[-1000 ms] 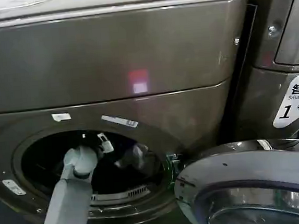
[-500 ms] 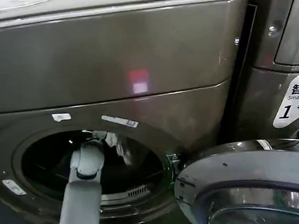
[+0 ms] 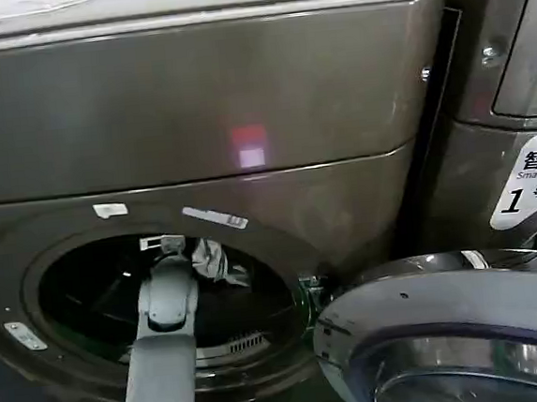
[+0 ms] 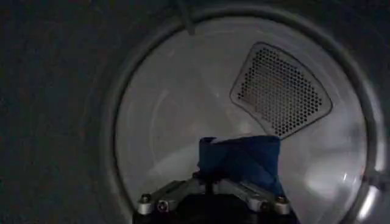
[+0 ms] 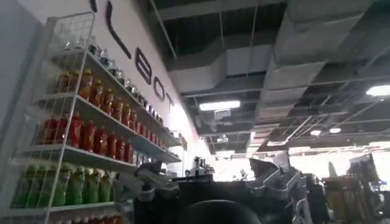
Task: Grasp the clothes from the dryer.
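"So where was the left arm [image 3: 160, 361] when you looked?"

"Well, it rose from low down in front of the dryer [image 3: 193, 95], a grey forearm slanting up and a little to the right, and went straight in through the round porthole [image 3: 80, 302]. The wrist sat just inside the upper rim, so the left gripper [image 3: 180, 246] was high in the opening, right under the front panel with the small red light [image 3: 249, 144]."

"And its jaws?"

"Pressed together on the clothes [image 3: 213, 260]. From where I stood a pale crumpled bit of fabric hung just beside the gripper, on its right, up off the drum floor. The camera on that wrist showed the left gripper [image 4: 207, 178] with its fingers [image 4: 183, 185] drawn in to a point and a dark blue fold of the clothes [image 4: 244, 159] bunched right at the tips."

"What lay behind it?"

"The pale back wall of the drum [image 4: 164, 122], with a perforated vent [image 4: 280, 91] up beyond the blue cloth, apart from it."

"The door?"

"The door [image 3: 449, 326] was swung open at the lower right, well clear of the arm."

"And the other arm?"

"The right gripper [image 5: 213, 189] was parked away from the machine, aimed up at the ceiling beside shelves of bottles [image 5: 85, 134]."
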Tool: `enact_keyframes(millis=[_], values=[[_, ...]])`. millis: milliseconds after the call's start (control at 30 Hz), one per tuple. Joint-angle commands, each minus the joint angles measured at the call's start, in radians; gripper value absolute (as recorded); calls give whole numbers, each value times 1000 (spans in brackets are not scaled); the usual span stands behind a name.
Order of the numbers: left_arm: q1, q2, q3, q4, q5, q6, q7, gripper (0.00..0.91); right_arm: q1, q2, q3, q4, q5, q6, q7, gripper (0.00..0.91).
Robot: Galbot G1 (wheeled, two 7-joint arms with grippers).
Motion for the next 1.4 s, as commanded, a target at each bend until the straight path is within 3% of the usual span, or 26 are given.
enact_keyframes(millis=[33, 1067, 1400], values=[[10, -27, -7, -17, -62, 20, -78, 0, -7, 6, 2, 10, -1, 36, -11, 907], [23, -6, -12, -40, -80, 20, -69, 0, -5, 10, -1, 19, -2, 39, -9, 907], [23, -6, -13, -50, -84, 24, -70, 0, 0, 9, 11, 42, 1, -13, -1, 907]])
